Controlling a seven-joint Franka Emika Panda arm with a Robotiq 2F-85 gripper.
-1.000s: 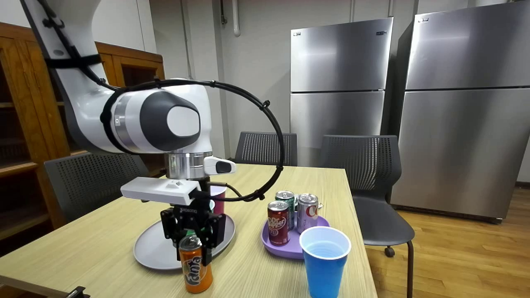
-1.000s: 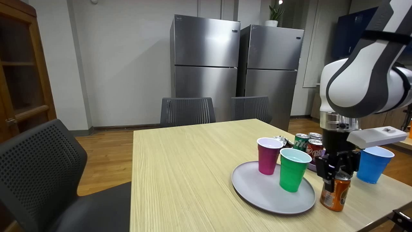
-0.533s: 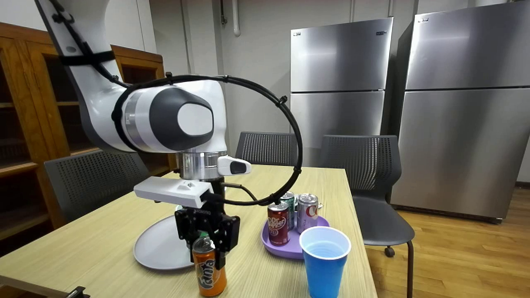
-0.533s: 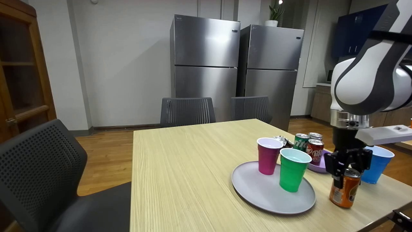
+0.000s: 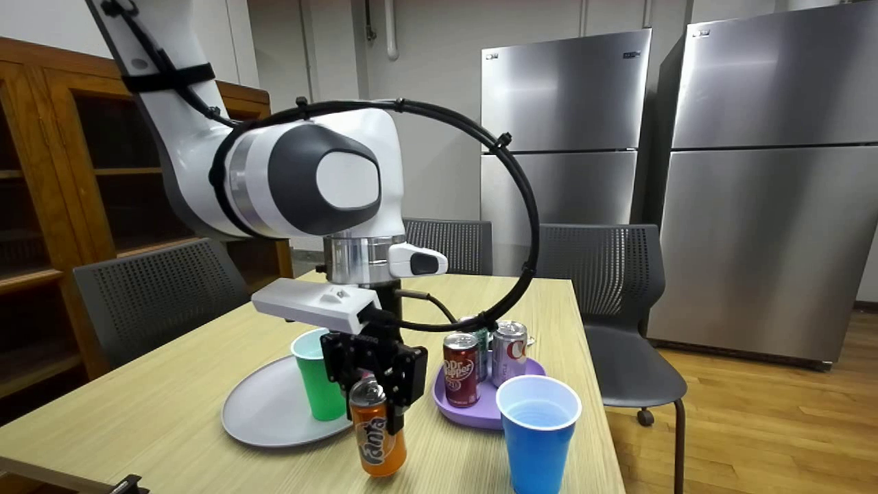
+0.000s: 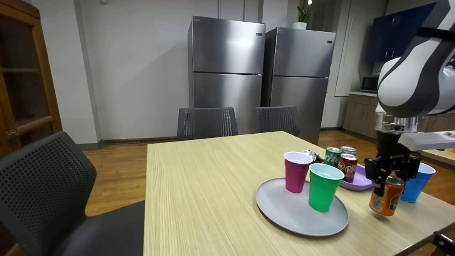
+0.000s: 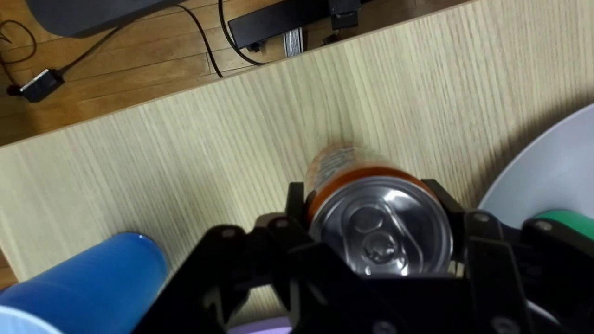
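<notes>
"While the black two-fingered gripper (image 5: 372,416) hung low over the pale wood-grain table (image 6: 213,185), what did it have hold of?"

"An orange metal Fanta can (image 7: 380,227), clamped from both sides just below its silver lid. The can's base seemed to hang slightly above the wood, though I judged that only from a faint shadow in an exterior view."

"How near was the edge?"

"In the wrist view, a broad strip of tabletop lay between the can and the table's straight edge, with floor beyond."

"And sideways?"

"A round grey plate (image 6: 288,218) was near on one flank, bearing a green plastic cup (image 6: 323,192) and a magenta plastic cup (image 6: 296,174). On the other flank stood a tapered blue plastic cup (image 5: 538,446), with wood showing between it and the can. A round purple plate (image 5: 490,409) lay apart from it too, holding a dark red Dr Pepper can (image 5: 460,374), a green metal can (image 6: 332,157) and a lilac metal can (image 5: 509,353)."

"So where was the longest stretch?"

"Past the grey plate: in an exterior view the grain ran on to the far edge, behind which stood two dark grey perforated chairs (image 6: 207,122)."

"What stood further off?"

"Two tall stainless-steel refrigerators (image 6: 227,57) by a light grey wall (image 6: 142,64), and a brown wooden cabinet with glass doors (image 5: 62,171). Honey-coloured plank flooring (image 5: 754,412) showed beside the table."
</notes>
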